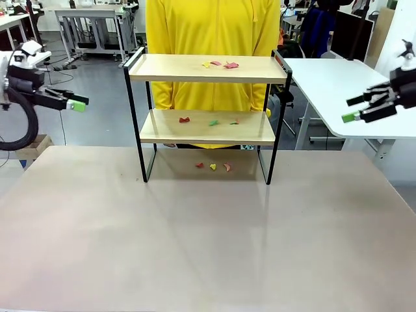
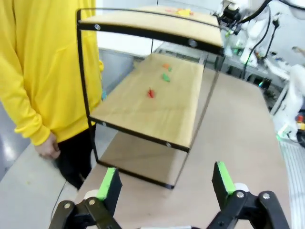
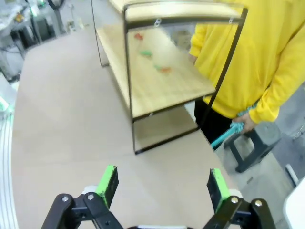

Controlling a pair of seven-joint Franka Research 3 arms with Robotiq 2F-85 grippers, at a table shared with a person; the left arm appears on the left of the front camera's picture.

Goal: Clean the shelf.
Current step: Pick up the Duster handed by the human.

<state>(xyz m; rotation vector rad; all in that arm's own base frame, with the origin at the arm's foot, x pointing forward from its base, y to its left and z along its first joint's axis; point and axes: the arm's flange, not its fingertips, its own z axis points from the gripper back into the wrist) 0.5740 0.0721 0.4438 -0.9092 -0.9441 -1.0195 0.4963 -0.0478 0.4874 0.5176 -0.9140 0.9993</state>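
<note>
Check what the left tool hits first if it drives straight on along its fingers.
Probably the near end of the small two-tier shelf of light wooden boards in a thin black metal frame: the open left tool points at its side frame, about lower-board height. Depth is unclear.

The shelf [image 1: 169, 67] has two boards of light wood in a thin black frame. The top scraps [image 1: 231, 65] on the shelf are yellow and pink, the lower scraps [image 1: 212, 122] are red and green, and the floor scraps [image 1: 212, 167] under the shelf are red, yellow and orange-pink. Behind the shelf is a plain bright yellow hoodie [image 1: 211, 26]. The table [image 1: 195, 247] under the shelf is pale beige.
</note>
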